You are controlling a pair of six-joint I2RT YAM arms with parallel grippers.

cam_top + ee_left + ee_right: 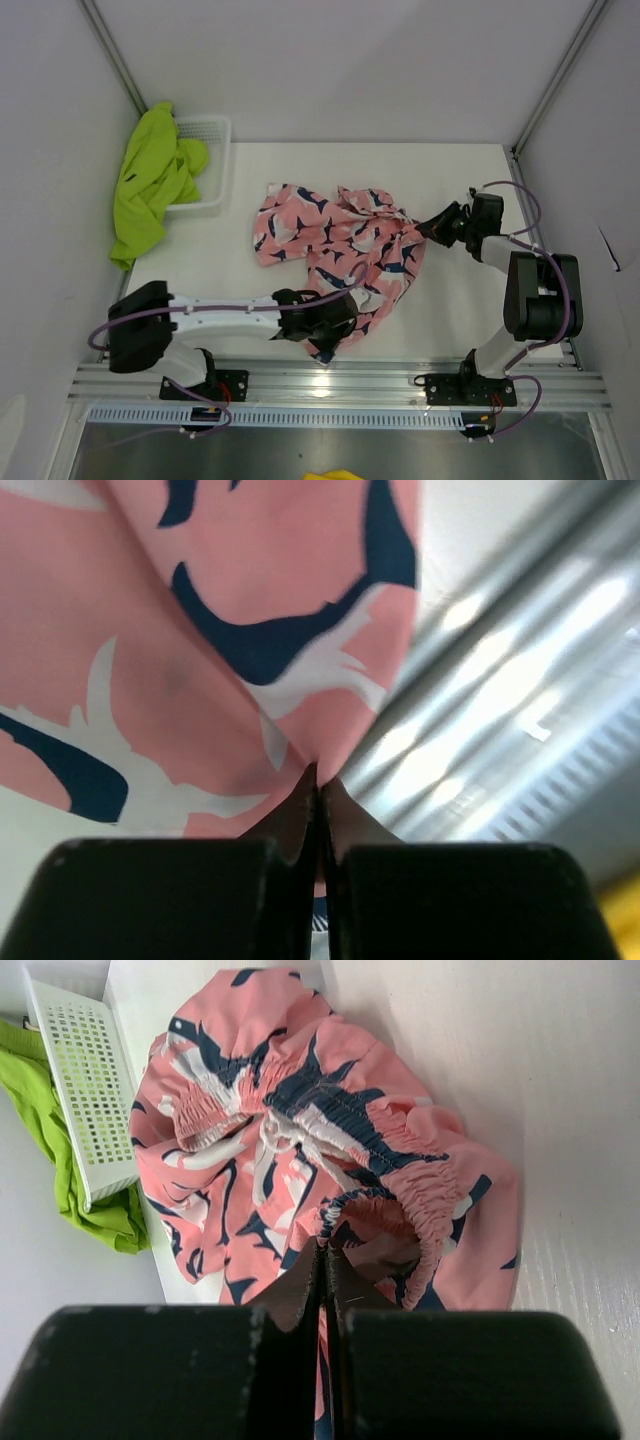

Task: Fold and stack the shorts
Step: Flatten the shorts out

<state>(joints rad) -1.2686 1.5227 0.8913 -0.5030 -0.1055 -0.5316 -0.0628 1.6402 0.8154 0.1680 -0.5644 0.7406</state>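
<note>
The pink shorts (335,245) with a navy-and-white print lie crumpled across the middle of the table. My left gripper (335,330) is shut on their near hem, and in the left wrist view pink cloth (270,630) rises straight out of the pinched fingertips (318,775). My right gripper (432,228) is shut on the elastic waistband (420,1185) at the right end of the shorts. The lime green shorts (150,180) hang over the basket at the far left, seen also as a green fold (60,1160) in the right wrist view.
A white mesh basket (210,165) stands at the back left under the green shorts; its wall (90,1090) shows in the right wrist view. An aluminium rail (340,385) runs along the near edge. Grey walls close in left, right and back.
</note>
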